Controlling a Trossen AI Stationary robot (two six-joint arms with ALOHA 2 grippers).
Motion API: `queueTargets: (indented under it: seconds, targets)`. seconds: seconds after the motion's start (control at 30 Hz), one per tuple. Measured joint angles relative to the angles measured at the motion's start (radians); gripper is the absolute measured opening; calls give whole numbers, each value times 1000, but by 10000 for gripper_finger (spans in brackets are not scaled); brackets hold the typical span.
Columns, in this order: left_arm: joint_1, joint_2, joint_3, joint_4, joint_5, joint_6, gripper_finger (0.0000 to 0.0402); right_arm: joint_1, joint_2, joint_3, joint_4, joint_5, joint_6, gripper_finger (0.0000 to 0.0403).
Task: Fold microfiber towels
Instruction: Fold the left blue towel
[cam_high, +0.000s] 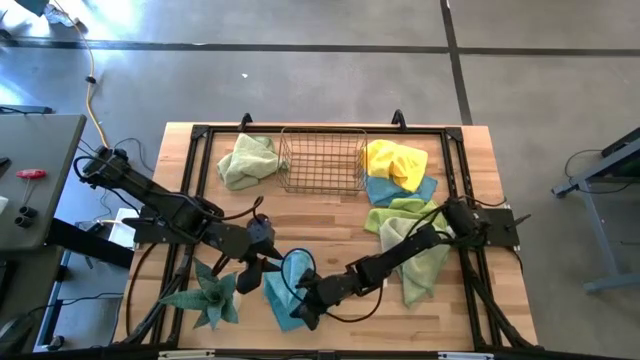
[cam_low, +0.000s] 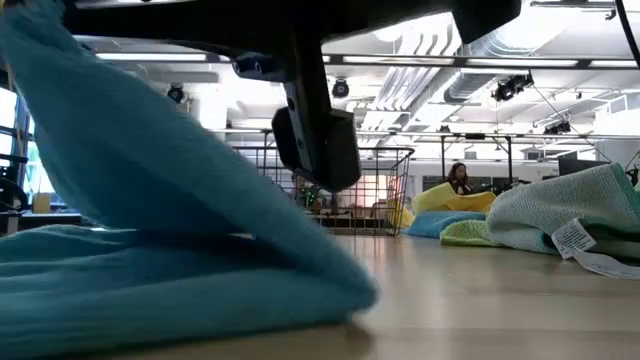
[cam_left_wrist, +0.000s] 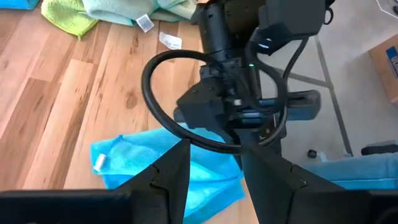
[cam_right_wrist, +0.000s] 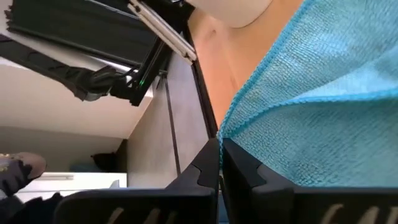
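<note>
Blue towel (cam_high: 283, 296) — pinched by shut right pincer (cam_high: 303, 312).

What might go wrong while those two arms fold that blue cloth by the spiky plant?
The right gripper pinches only the edge of the blue towel, so the cloth could slip free mid-fold. The left gripper works very close by, so the arms might bump. The spiky plant stands right beside the towel and could snag it.

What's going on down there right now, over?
Right gripper shut on blue towel. Left gripper apart, above the towel. Plant close beside.
</note>
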Motion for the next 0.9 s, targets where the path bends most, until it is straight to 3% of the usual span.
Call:
queueTargets:
  seconds: [0.9]
  targets:
    - [0, 1, 0, -55, -21, 25, 133, 22, 58, 0, 80, -9, 43, 0]
